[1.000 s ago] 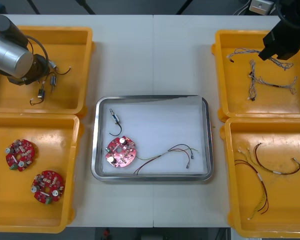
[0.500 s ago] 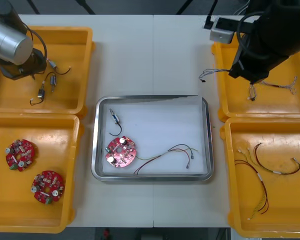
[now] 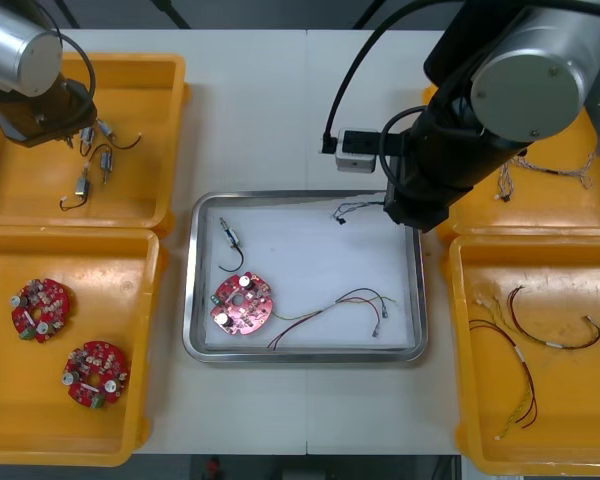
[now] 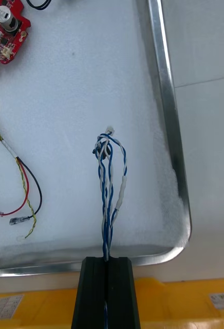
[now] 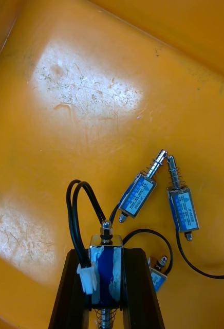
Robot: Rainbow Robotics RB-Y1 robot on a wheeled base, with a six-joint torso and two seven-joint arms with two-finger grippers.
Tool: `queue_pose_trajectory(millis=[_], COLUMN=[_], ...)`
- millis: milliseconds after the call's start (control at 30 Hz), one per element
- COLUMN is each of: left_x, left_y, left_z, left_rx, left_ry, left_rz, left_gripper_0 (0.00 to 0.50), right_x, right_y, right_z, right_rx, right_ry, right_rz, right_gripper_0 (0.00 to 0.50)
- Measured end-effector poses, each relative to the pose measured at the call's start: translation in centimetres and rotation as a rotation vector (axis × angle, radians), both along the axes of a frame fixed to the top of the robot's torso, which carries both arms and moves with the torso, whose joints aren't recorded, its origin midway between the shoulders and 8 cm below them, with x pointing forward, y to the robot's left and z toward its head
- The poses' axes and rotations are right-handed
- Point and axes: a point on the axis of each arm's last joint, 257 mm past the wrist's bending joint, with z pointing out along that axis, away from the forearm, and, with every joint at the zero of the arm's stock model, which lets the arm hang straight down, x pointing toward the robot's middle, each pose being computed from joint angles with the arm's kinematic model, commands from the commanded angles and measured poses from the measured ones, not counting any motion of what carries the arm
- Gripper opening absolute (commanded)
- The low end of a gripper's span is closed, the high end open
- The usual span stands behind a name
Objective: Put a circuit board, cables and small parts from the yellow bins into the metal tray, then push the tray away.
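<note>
Pale bench (image 3: 310, 110) holds the metal tray (image 3: 418, 290) at its middle. Over the tray's far right corner, the right gripper (image 4: 107, 259) pinches a twisted blue and white cable (image 4: 108, 175), which probably needs lowering and releasing next. Over the far-left yellow bin (image 3: 130, 62), the left gripper (image 5: 106, 251) clamps a small metal part (image 5: 110, 267).

Overall: bright, even light from overhead, and the table (image 3: 280, 110) comes up almost white.
Shadows: soft and short, just a faint grey band beside the metal tray (image 3: 194, 300) and along the bin walls.
Glare: two pale, washed-out patches sit on the floor of the yellow bin (image 5: 158, 103) in the left wrist view.
Glints: the steel tip of the small metal part (image 5: 111, 267) in the left gripper (image 5: 106, 254) sparkles.
Reflections: the tray rim mirrors light and dark streaks.
White lining: the twisted blue and white cable (image 4: 109, 190) throws barely a shadow.
</note>
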Motion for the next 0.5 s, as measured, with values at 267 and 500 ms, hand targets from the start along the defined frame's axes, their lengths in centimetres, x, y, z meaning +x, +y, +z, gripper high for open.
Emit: queue_pose_trajectory(millis=[267, 500], left_x=[-0.7, -2.2], left_y=[-0.3, -0.5], left_z=[0.9, 1.8], left_rx=[-0.059, -0.067], left_ry=[0.020, 0.067], left_rz=[0.014, 0.016], left_gripper_0=[0.000, 0.000], right_x=[-0.1, 0.3], right_y=[2.6, 4.2], right_z=[-3.5, -6.5], right_rx=[-0.039, -0.041], right_ry=[-0.043, -0.063], right_rz=[0.066, 0.098], right_gripper_0=[0.000, 0.000])
